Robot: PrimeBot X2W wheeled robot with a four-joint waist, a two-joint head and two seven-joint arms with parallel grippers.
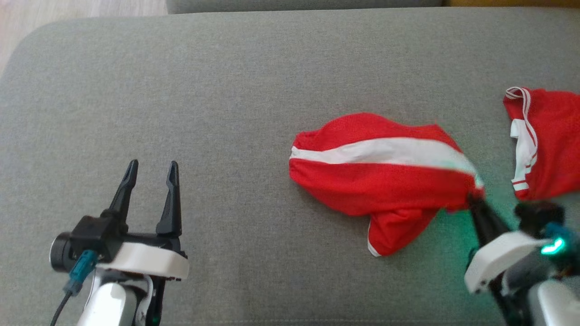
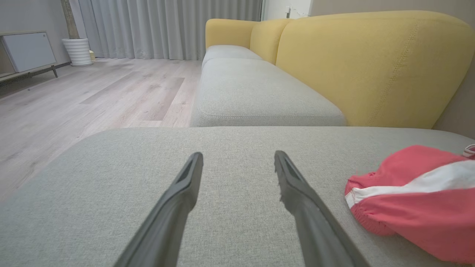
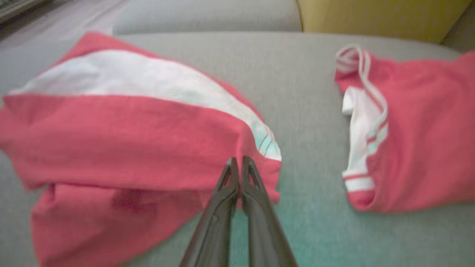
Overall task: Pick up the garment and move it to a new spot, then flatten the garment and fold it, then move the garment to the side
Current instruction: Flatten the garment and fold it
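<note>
**Thin pinch on one edge: the shorts may slip or drag crooked**

The right fingers [image 3: 227,196] are clenched tight on the near right edge of the red shorts [image 1: 376,181], just below the end of the white stripe. The shorts lie crumpled on the grey seat cushion [image 1: 204,90], right of centre, with one leg folded under towards the robot. The left fingers [image 1: 172,199] are spread wide with nothing between them, poised above bare cushion well apart from the shorts.

The grip seems to take in only a small fold of fabric. If the arm lifts or pulls fast, that fold could slide out and the shorts would drop back in a heap. With a single hold at one corner, the cloth will likely hang in a bunch and twist, so it may land more tangled than it lies now and be harder to flatten.

A red top [image 1: 550,140] lies near the shorts on the right, apart from them. A lift that swings rightwards could brush or catch it and drag it along.
</note>
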